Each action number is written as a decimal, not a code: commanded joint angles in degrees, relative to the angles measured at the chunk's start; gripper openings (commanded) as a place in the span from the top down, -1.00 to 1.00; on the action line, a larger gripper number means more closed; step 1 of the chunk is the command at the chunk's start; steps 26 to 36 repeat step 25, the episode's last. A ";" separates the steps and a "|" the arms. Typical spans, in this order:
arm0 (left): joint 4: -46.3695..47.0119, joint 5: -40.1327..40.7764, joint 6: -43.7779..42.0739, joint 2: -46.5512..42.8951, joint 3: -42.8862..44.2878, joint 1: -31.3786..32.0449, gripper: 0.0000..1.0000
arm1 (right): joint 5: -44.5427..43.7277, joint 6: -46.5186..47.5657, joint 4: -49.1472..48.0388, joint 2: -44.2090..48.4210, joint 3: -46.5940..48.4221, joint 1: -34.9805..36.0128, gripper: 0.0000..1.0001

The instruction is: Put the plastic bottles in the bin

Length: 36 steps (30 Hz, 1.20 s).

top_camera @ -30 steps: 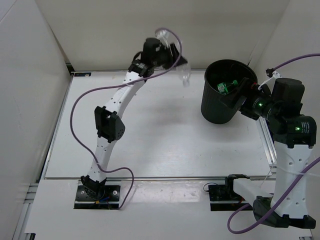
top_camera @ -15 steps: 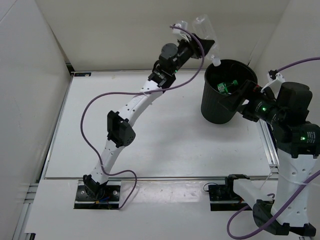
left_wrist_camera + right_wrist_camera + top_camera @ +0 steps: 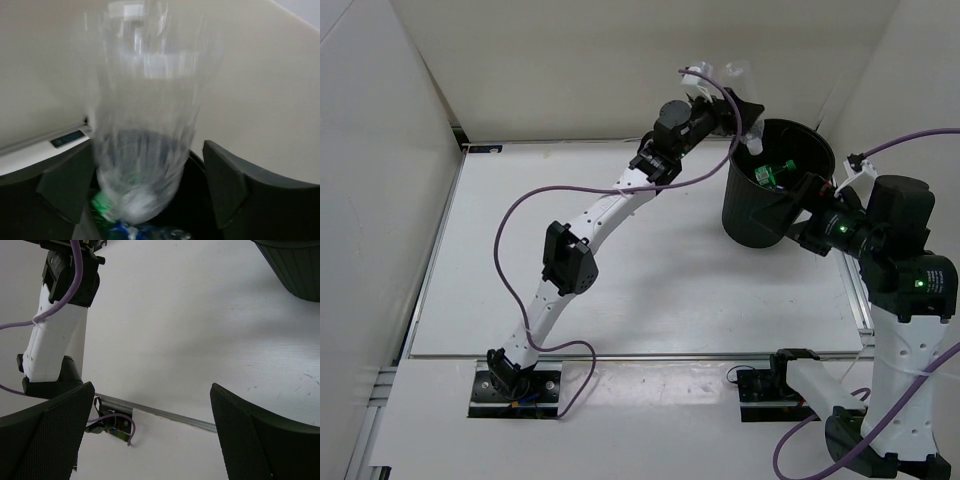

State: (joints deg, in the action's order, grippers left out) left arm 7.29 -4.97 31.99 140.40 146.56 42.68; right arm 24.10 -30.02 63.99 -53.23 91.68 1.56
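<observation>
Your left gripper [image 3: 147, 150] has its fingers [image 3: 225, 185] parted, with a sliver of gap showing at the 3 o'clock pad. I read the clear bottle [image 3: 150, 100] as let go rather than pinched. It is smeared with motion blur, so I cannot tell whether the 9 o'clock pad brushes it.

The bottle hangs neck-down between the two fingers, its mouth end already below their tips and over the dark opening of the bin [image 3: 755, 212].

To do this release well, hold the wrist steady above the opening and let the jaws go wide, so neither pad drags the bottle sideways onto the rim. Lift away only once it is clear.

Seen from above, the gripper sits at the rim's 10 o'clock, so the margin on that side looks thin. Beneath it in the bin lie the green bottle [image 3: 775, 172] and a blue-labelled bottle [image 3: 127, 234].

Your right gripper [image 3: 151, 387] is wide and empty, just outside the bin wall at 4 o'clock, over the white table [image 3: 165, 315].
</observation>
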 commanded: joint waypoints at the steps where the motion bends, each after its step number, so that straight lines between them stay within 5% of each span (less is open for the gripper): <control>1: -1.93 -4.60 -1.13 -2.31 -1.62 2.85 -1.00 | 1.39 -0.13 -2.28 0.32 -0.54 -0.16 -1.00; 12: -11.40 0.21 -16.15 -22.78 -11.99 0.31 -1.00 | -4.41 -1.53 -2.29 -3.97 0.69 -0.16 -1.00; 18: -14.23 12.94 -27.92 -47.37 -38.06 1.00 -1.00 | -5.63 -1.01 -1.67 -7.15 2.28 -0.16 -1.00; 25: -17.66 39.49 -26.54 -73.58 -70.16 1.53 -1.00 | -11.08 -0.39 -2.38 -8.29 1.75 -0.16 -1.00; 36: -17.66 39.49 -26.54 -73.58 -70.16 1.53 -1.00 | -11.08 -0.39 -2.38 -8.29 1.75 -0.16 -1.00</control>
